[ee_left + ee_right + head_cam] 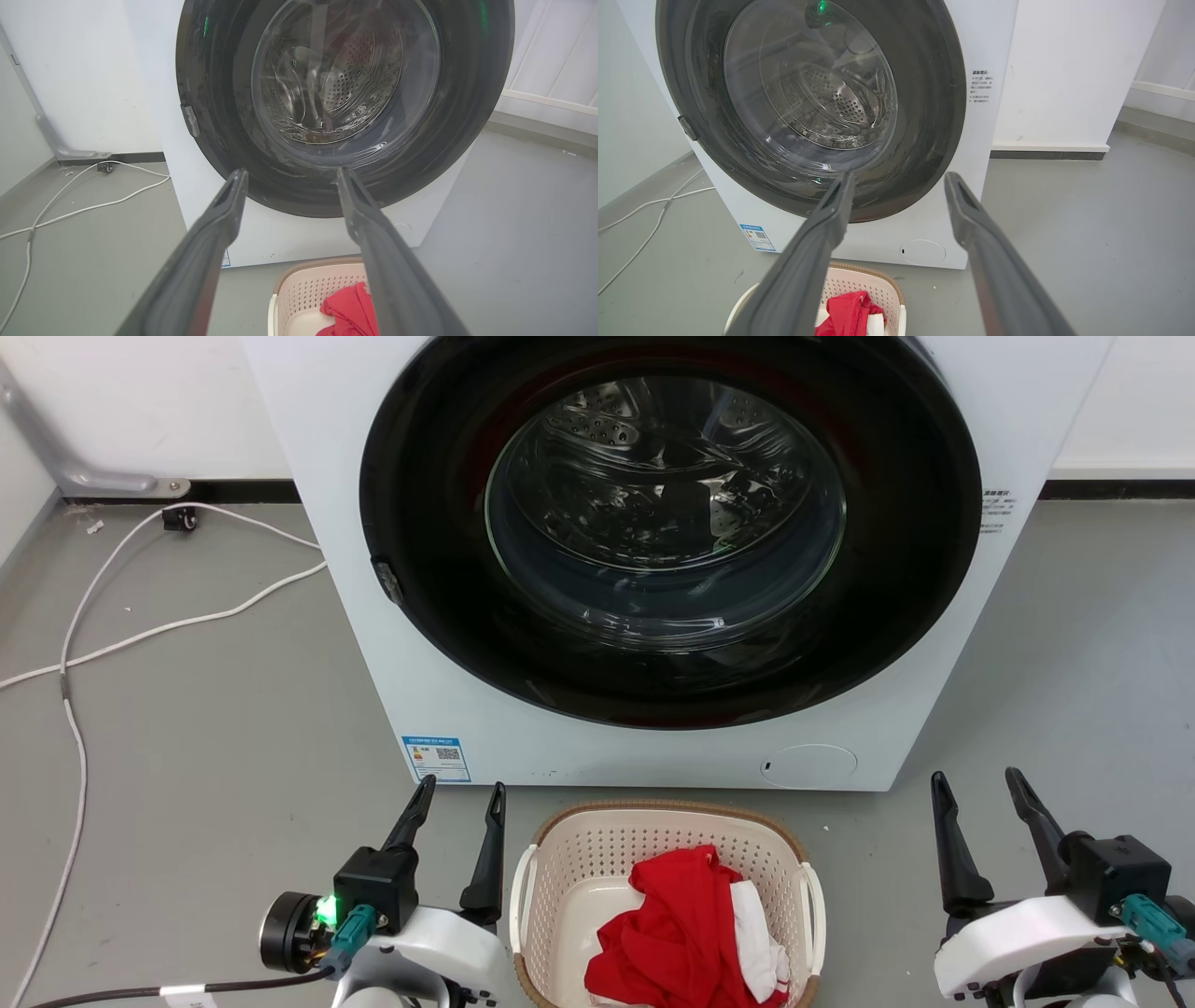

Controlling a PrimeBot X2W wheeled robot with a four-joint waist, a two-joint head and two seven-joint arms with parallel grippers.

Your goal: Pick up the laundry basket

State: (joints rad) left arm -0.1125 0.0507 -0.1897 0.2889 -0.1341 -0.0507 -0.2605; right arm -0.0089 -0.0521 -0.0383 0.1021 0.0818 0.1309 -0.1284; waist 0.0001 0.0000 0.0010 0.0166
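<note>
Laundry basket [597, 859] sits on floor [233, 756] between left gripper [464, 786] and right gripper [975, 775]. It is just beside the left gripper and well apart from the right. Clothing [681, 924] is heaped in the basket, toward the right gripper's side.

Washing machine [560, 747] stands ahead of both grippers, directly behind the basket, near it but apart. Label [436, 758] low on the machine front, just ahead of the left gripper's fingertips.

Cable [140, 635] lies on the floor left of the left gripper, running back to the wall [140, 411] foot.
</note>
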